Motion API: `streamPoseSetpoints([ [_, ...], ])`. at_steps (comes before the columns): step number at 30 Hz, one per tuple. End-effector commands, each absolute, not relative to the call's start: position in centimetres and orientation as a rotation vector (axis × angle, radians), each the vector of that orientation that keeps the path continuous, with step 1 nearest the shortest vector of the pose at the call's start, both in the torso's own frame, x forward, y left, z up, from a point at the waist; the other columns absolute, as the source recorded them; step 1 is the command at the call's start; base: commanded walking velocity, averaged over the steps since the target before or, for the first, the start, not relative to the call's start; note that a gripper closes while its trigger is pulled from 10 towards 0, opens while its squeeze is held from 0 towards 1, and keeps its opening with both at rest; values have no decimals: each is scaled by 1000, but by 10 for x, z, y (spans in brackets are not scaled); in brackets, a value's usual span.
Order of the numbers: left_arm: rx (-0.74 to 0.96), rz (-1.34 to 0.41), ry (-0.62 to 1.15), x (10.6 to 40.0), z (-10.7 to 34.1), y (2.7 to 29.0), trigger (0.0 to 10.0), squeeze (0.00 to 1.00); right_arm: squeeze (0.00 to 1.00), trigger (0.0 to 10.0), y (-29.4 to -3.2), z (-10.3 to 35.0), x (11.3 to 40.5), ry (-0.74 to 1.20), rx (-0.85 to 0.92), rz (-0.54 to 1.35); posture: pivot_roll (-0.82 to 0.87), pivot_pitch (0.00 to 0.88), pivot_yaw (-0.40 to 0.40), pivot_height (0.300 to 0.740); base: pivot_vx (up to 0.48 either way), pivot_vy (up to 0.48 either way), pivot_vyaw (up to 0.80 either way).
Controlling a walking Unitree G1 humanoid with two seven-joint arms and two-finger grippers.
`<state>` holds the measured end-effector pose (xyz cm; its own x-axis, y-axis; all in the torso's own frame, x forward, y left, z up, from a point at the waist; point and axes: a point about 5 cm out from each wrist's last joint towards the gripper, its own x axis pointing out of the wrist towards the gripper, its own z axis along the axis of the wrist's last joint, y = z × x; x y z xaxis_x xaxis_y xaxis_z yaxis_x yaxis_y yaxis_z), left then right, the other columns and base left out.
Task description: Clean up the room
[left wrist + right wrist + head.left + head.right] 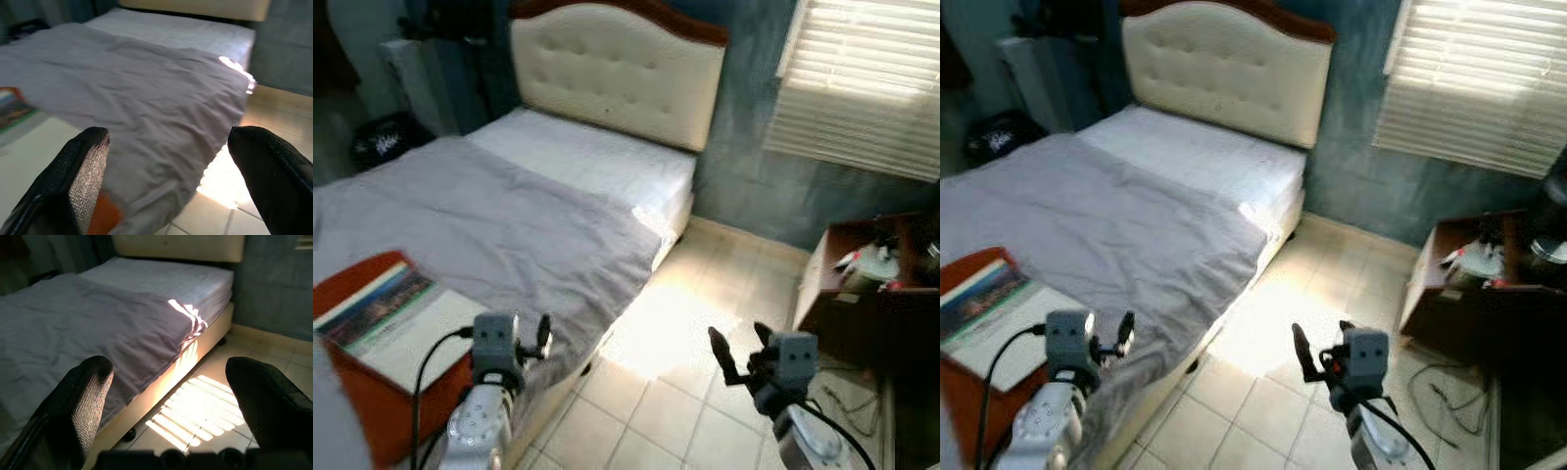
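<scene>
Both tools spread and empty, left tool (530, 338) over the bed edge, wrinkled grey cotton bedsheet (499, 230) directly ahead of it, right tool (740, 350) over tiled floor; sheet looks soft, light, slippery; pinch its hanging hem.

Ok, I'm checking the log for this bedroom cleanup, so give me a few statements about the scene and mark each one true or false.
1. A grey blanket covers much of the bed. True.
2. The left claw is shut on the blanket. False: its fingers stand apart, holding nothing.
3. A book lies on the bed near the left arm. True.
4. The right claw is open above the tiled floor. True.
5. The window blinds are on the robot's left. False: they are on its right, above the cluttered wooden cabinet.
</scene>
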<state>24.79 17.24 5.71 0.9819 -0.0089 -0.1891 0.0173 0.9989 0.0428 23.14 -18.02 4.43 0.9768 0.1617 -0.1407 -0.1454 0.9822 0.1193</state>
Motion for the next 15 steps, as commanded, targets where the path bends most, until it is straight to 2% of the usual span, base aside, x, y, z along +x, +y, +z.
streamPoseSetpoints([
  [1, 72, -3, 211, 247, 54, 177, 10000, 0, 0, 10000, -176, 49, 235, 136, 105, 177, 29, 0, -35, 740, 0, 0, 600],
  [15, 57, -6, 213, 250, 54, 175, 10000, 0, 0, 10000, -176, 49, 235, 143, 106, 184, 24, 0, -33, 740, 0, 0, 606],
])
